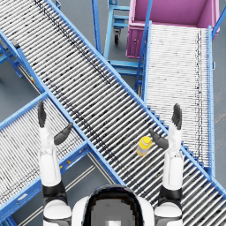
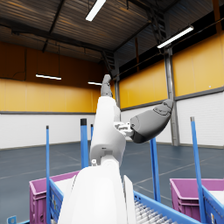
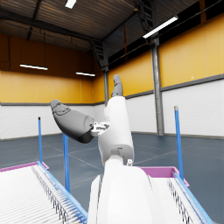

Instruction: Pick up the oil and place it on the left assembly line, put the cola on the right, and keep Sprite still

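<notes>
1. Nothing held on either side: left hand [image 1: 47, 129] and right hand [image 1: 172, 131] raised upright, fingers spread and released, as confirmed in both wrist views. Long way down from this pose, so a risk of closing late or crooked.
2. Just beside the right hand's thumb, on the central conveyor [image 1: 88, 88]: yellow-capped bottle [image 1: 144, 146], judged to be the oil, label too small to read. Standing upright on the rollers, so easily toppled by a sideways brush, and then likely to roll away.
3. Bound for the left assembly line [image 1: 22, 141], yet lying on the right hand's side. Awkward either way: a cross-body reach, or a long carry with a chance of slipping out.
4. Right assembly line [image 1: 176, 66] close behind the right hand: tempting, but wrong for oil.
5. Farthest off, pink bin [image 1: 176, 13]. No cola or Sprite in sight, so no telling yet where to avoid a bump.
</notes>
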Robot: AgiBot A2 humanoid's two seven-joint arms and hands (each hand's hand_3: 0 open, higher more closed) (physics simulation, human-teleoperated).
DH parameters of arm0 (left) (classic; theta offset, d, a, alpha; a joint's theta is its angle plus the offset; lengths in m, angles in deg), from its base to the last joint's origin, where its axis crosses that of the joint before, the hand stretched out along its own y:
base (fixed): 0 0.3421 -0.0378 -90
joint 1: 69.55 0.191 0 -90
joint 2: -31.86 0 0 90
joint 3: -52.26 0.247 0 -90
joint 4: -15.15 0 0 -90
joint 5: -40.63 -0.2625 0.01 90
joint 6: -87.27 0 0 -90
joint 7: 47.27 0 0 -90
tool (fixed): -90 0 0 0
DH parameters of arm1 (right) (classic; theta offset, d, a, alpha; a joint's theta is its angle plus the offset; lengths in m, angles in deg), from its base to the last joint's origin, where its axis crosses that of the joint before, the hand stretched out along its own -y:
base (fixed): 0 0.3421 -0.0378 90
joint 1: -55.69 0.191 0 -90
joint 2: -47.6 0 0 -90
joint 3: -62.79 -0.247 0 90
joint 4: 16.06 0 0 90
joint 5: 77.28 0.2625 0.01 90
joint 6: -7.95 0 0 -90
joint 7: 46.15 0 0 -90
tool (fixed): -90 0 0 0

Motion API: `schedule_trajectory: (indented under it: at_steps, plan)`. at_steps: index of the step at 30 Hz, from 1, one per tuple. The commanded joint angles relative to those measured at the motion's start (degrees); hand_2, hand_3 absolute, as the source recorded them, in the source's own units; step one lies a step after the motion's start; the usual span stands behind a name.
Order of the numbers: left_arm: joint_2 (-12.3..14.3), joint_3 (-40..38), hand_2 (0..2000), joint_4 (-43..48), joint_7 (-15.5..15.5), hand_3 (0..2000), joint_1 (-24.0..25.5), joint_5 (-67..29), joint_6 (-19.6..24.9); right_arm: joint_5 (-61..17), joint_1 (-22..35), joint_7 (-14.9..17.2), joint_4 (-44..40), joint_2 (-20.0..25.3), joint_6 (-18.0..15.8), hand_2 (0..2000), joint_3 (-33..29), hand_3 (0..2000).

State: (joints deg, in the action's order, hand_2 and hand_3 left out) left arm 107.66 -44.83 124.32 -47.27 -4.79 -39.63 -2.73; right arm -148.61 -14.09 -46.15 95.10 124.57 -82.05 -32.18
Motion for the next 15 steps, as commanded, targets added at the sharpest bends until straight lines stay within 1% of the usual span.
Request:
schedule_trajectory:
  at_steps: [1, 3, 4, 5, 8, 13, 15]
  plan:
    - [0.1, -0.1, 0, 0.0, 0.0, 0, 0.1, 0.0, 0.0, 0.0, 1.0, 0.0, 0.0, -0.1, 0.0, 0, -0.1, 0]
    - [0.0, -0.6, 0, 0.5, 0.0, 0, -0.3, 0.0, 0.0, 0.0, 1.4, 0.0, 0.3, 0.0, 0.0, 0, -0.4, 0]
    - [0.2, -0.3, 0, 0.2, 0.0, 0, 0.3, 0.0, 0.0, 0.0, 1.4, 0.0, 0.0, 0.0, 0.0, 0, -0.4, 0]
    - [0.0, -0.5, 0, 0.2, 0.0, 0, -0.5, 0.0, 0.0, 0.0, 1.4, 0.0, 0.4, 0.1, 0.0, 0, -0.3, 0]
    - [0.3, -0.4, 0, 0.3, 0.0, 0, 0.4, 0.0, 0.0, 0.0, -3.5, 0.0, 1.8, 0.5, 0.0, 0, 1.6, 0]
    - [0.7, -0.4, 0, 0.6, 0.0, 0, 1.2, 0.0, 0.0, 0.0, -8.7, 0.0, 4.1, 0.5, 0.0, 0, 4.3, 0]
    - [0.8, 0.5, 0, 1.3, 0.0, 0, 1.5, 0.0, 0.0, 0.0, -11.3, 0.0, 3.7, 0.2, 0.0, 0, 5.8, 0]
